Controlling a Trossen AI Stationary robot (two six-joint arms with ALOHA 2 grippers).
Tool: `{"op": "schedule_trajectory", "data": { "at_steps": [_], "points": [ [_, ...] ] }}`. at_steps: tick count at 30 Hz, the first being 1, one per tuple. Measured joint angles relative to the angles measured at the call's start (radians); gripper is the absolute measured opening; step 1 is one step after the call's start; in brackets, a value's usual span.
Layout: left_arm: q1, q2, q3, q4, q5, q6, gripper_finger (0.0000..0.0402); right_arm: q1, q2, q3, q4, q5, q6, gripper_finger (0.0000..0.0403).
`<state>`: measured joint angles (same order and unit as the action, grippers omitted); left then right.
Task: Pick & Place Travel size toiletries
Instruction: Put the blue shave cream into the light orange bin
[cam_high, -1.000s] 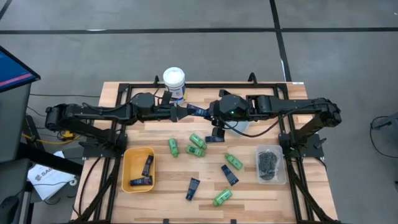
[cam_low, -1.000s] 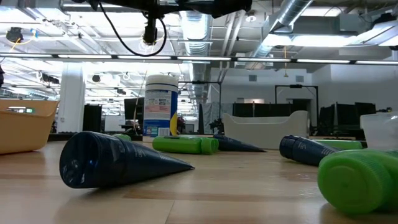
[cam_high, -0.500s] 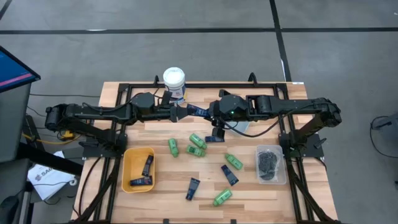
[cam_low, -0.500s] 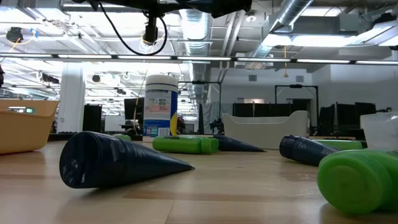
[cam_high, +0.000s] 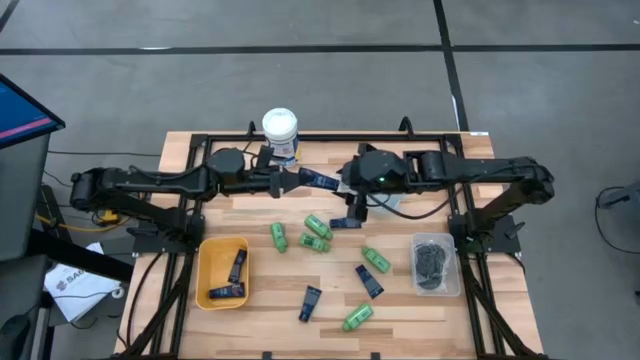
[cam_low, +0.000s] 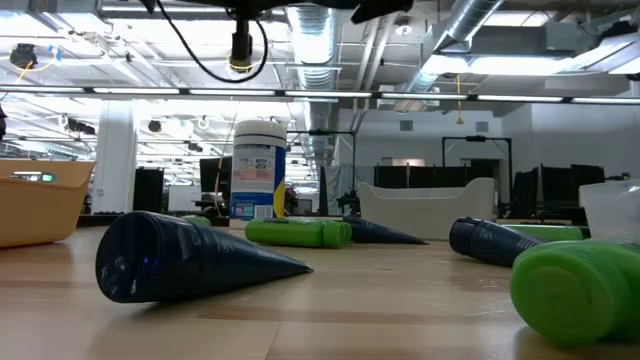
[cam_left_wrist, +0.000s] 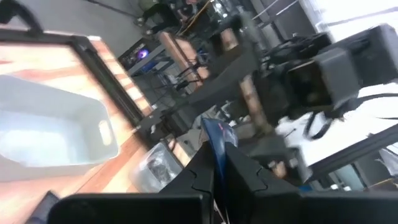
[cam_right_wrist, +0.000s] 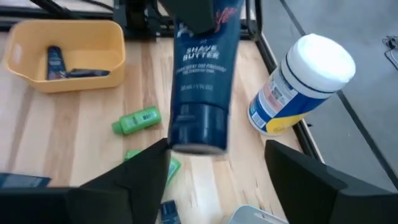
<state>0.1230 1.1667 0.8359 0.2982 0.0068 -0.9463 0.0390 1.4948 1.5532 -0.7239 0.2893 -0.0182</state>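
The left gripper (cam_high: 296, 180) is raised above the far middle of the light wooden slatted table (cam_high: 260, 310), and its 2 dark fingers (cam_left_wrist: 245, 171) pinch the flat crimped end of a glossy dark navy plastic tube (cam_right_wrist: 200, 87) with white letters "SHAVE BUTTER". The tube hangs in the air between both arms, and its round cap points toward the right gripper (cam_high: 345, 184). The right gripper is just beside this cap, with its 2 dark fingers (cam_right_wrist: 140, 171) spread wide on both sides of the cap and not touching it.

Near them, at the far edge, stands a tall white plastic canister with blue label (cam_high: 281, 134), smooth and cylindrical. A yellow rectangular plastic bin (cam_high: 206, 275) sits on the left front part and holds 2 navy tubes (cam_high: 233, 278). On the bare wood in the middle lie small bright green ribbed bottles (cam_high: 316, 232) and more flat navy tubes (cam_high: 310, 302), scattered and mostly apart. A clear plastic tub (cam_high: 437, 288) on the right side holds a heap of small dark grey items. A pale grey bin (cam_left_wrist: 43, 140) rests under the right arm, partly hidden.
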Motion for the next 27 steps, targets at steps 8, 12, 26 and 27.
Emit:
{"op": "schedule_trajectory", "data": {
  "at_steps": [8, 12, 26, 27],
  "points": [
    [-0.009, -0.173, -0.001, -0.375, 0.105, -0.007, 0.0006, 0.042, -0.105, 0.0, -0.141, 0.001, 0.084, 0.026],
    [-0.059, -0.287, -0.001, -0.663, 0.144, -0.105, 0.0006, 0.058, -0.142, 0.001, -0.196, 0.002, 0.133, 0.026],
    [-0.514, -0.333, -0.001, -1.196, 0.041, -0.675, 0.0006, 0.059, -0.114, 0.0, -0.258, 0.001, 0.177, 0.026],
    [-0.539, -0.315, -0.001, -1.206, 0.041, -0.703, 0.0006, 0.059, -0.107, 0.0, -0.262, 0.0, 0.177, 0.026]
  ]
}}
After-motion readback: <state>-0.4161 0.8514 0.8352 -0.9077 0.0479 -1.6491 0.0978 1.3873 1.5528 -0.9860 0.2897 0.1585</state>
